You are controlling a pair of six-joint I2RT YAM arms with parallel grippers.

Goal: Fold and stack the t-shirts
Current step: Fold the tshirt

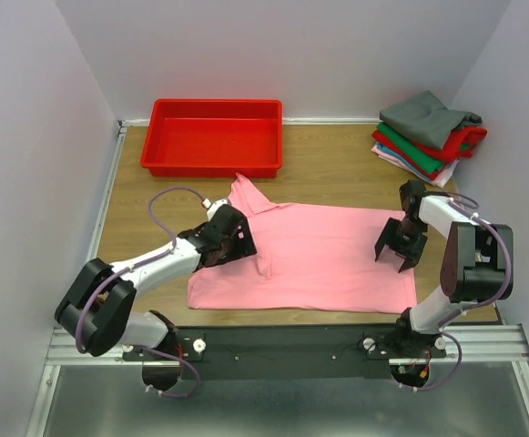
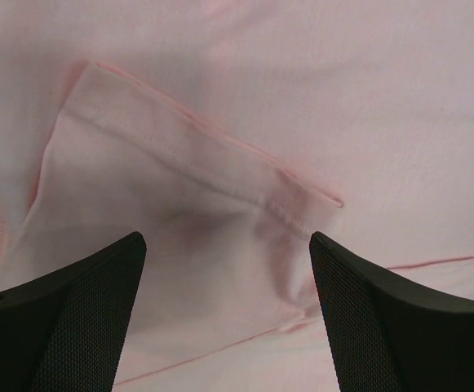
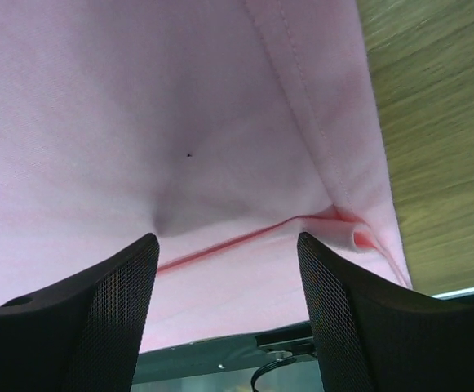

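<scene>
A light pink t-shirt (image 1: 319, 255) lies flat across the near half of the table, one sleeve toward the red tray. My left gripper (image 1: 232, 238) stands open low over its left side, above a folded sleeve (image 2: 188, 155), with only flat cloth between the fingers. My right gripper (image 1: 401, 244) is open over the shirt's right end, straddling a fold line (image 3: 220, 249) beside the hemmed edge (image 3: 359, 163). Neither grips cloth. Folded t-shirts are stacked at the back right: grey (image 1: 428, 116) on top, then red (image 1: 464, 141), green (image 1: 410, 141) and a pale one (image 1: 401, 157).
A red plastic tray (image 1: 214, 137) stands at the back left of the wooden table (image 1: 337, 155). White walls close in on three sides. The metal mounting rail (image 1: 291, 341) runs along the near edge, just below the shirt.
</scene>
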